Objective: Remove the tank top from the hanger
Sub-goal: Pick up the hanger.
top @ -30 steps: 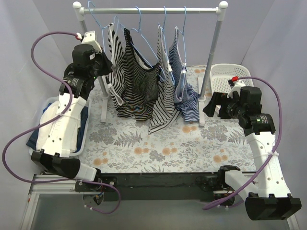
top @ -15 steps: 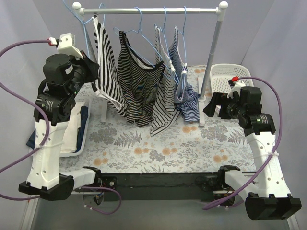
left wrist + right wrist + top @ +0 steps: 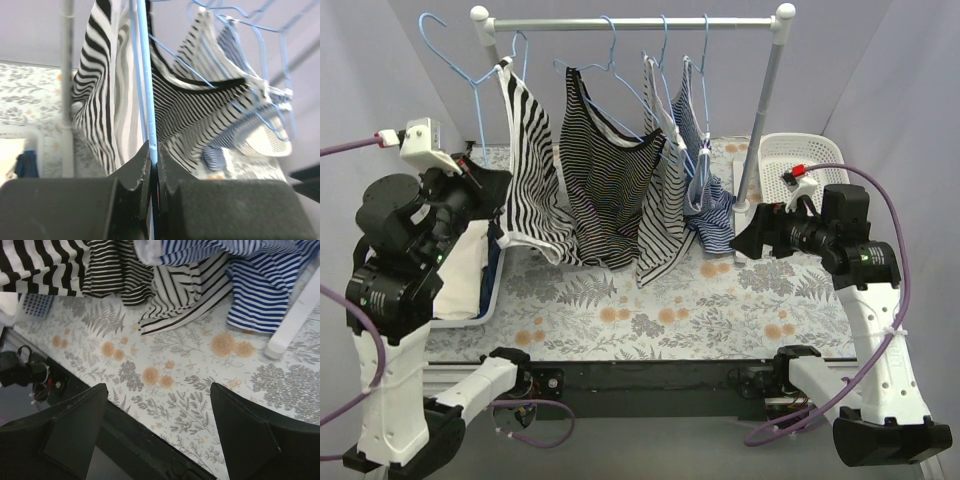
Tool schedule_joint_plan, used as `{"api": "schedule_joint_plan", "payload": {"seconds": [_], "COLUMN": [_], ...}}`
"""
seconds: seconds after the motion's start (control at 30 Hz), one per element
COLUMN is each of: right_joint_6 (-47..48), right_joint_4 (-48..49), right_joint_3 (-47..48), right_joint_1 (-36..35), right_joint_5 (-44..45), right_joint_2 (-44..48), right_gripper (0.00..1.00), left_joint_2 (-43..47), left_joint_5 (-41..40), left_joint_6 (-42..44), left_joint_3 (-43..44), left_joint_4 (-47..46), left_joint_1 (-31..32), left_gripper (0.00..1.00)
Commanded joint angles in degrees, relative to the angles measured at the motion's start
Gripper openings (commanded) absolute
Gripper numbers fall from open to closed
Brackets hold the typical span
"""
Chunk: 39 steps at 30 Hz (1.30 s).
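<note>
Hanger [image 3: 144,75] now off the rail [image 3: 630,22], top [image 3: 525,170] still on it.
Left tool [image 3: 152,165] clamps the hanger wire, swung left of the rail; top dangles below (right tool [image 3: 158,417] apart, moving).

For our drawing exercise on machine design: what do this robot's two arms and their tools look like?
The left arm and right arm match: white shells dotted with small holes, black joints and wrist blocks. A purple cable loops along each. A white connector with a red tip sits by the right wrist. The left tool and right tool have black, blocky fingers.
</note>
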<state>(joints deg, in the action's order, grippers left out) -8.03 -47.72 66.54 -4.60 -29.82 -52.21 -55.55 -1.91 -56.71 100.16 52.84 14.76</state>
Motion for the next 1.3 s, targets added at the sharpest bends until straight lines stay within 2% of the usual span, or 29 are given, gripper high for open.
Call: {"api": "schedule_joint_plan", "payload": {"seconds": [0.0, 0.07, 0.13, 0.17, 0.2, 0.27, 0.37, 0.5, 0.63, 0.77, 0.8, 0.87, 1.03, 1.17, 1.27], "right_joint_6": [1.71, -1.88, -5.91, -6.81, -7.52, -9.45, -12.87, -16.74, -19.04, -22.37, -23.33, -23.87, -21.15, -22.11, -21.50], "right_joint_4": [-2.82, 1.21, 7.43, 8.95, 10.53, 15.89, 24.30, 35.14, 39.46, 43.04, 47.07, 48.34, 44.30, 42.54, 37.55], "right_joint_3": [-2.11, -5.36, -7.99, -8.18, -8.10, -8.27, -7.75, -7.40, -3.36, -0.10, 0.08, 3.05, 17.27, 22.91, 28.79], "right_joint_1": [-4.08, -6.37, -12.16, -17.58, -20.51, -26.56, -31.24, -34.15, -38.37, -43.99, -44.44, -44.53, -43.22, -38.75, -35.84], "right_joint_5": [-8.05, -8.93, -8.68, -7.19, -2.57, 0.98, 4.85, 6.88, 7.06, 10.84, 10.67, 11.71, 15.14, 18.21, 21.11], "right_joint_2": [2.19, 2.98, 2.11, 0.02, -1.39, -6.05, -12.19, -18.97, -30.98, -37.96, -39.01, -44.28, -55.87, -61.34, -65.47], "right_gripper": [0.92, 0.94, 0.94, 0.93, 0.94, 0.94, 0.94, 0.95, 0.95, 0.94, 0.94, 0.94, 0.95, 0.95, 0.95], "left_joint_2": [2.11, 1.59, 1.23, 1.32, 1.41, 1.58, 3.33, 6.76, 9.49, 10.55, 10.46, 10.55, 11.60, 13.79, 14.59], "left_joint_5": [8.24, 8.33, 9.02, 9.64, 10.69, 14.73, 17.72, 16.33, 14.48, 12.02, 11.67, 11.93, 15.17, 17.99, 20.09], "left_joint_6": [-1.04, -0.86, -1.04, -1.04, -0.95, -0.16, -1.21, -3.23, -4.38, -4.64, -4.47, -4.38, -4.81, -6.04, -6.57], "left_joint_3": [1.27, 0.65, -0.05, -0.31, -0.75, -0.84, -2.24, -6.55, -9.98, -11.83, -11.92, -12.27, -12.62, -12.62, -11.48], "left_joint_4": [-0.02, 1.21, 1.48, 1.48, 1.30, 1.21, 1.30, 1.21, 0.86, 0.60, 0.51, 0.16, 0.25, 1.04, 2.00], "left_joint_1": [0.18, 0.26, 0.18, 0.26, 0.26, 0.26, 0.26, 0.18, 0.18, 0.18, 0.18, 0.26, 0.18, 0.18, 0.18], "left_gripper": [0.00, 0.00, 0.00, 0.00, 0.00, 0.00, 0.00, 0.00, 0.00, 0.00, 0.00, 0.00, 0.00, 0.00, 0.00]}}
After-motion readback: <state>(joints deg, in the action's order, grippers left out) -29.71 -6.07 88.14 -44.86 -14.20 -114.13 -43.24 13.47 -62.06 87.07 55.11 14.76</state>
